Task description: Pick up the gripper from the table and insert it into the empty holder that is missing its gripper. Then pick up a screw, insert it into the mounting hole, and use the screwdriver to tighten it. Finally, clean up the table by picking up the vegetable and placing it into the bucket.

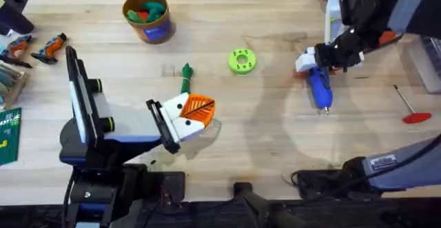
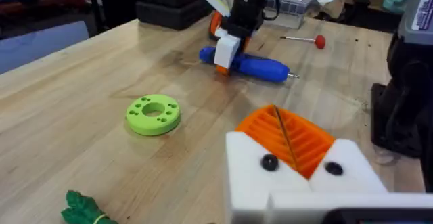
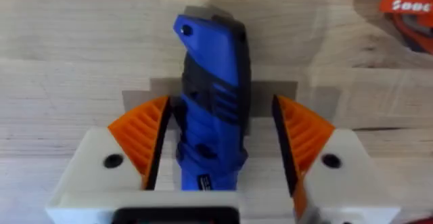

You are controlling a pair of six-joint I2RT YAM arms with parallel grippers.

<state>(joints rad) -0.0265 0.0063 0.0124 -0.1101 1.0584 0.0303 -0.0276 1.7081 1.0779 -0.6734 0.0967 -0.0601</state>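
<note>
The blue screwdriver (image 1: 320, 90) (image 2: 260, 66) (image 3: 213, 82) lies flat on the table at the right. My right gripper (image 1: 313, 66) (image 2: 226, 48) (image 3: 216, 136) is down over its rear half, open, one orange pad on each side and a gap left on one side. My left gripper (image 1: 200, 107) (image 2: 284, 139) is shut, pads pressed together, low over the table's middle. The dark-green vegetable (image 1: 186, 76) (image 2: 84, 207) lies just beyond it. The bucket (image 1: 148, 14) stands at the back. Two small orange-and-black pieces (image 1: 49, 47) lie at the far left; I cannot tell if either is the gripper.
A lime-green disc (image 1: 241, 60) (image 2: 153, 114) lies between the arms. A thin tool with a red handle (image 1: 411, 109) (image 2: 318, 41) lies at the far right. A clear box (image 1: 431, 63) sits at the right edge, and cards and clutter at the left edge.
</note>
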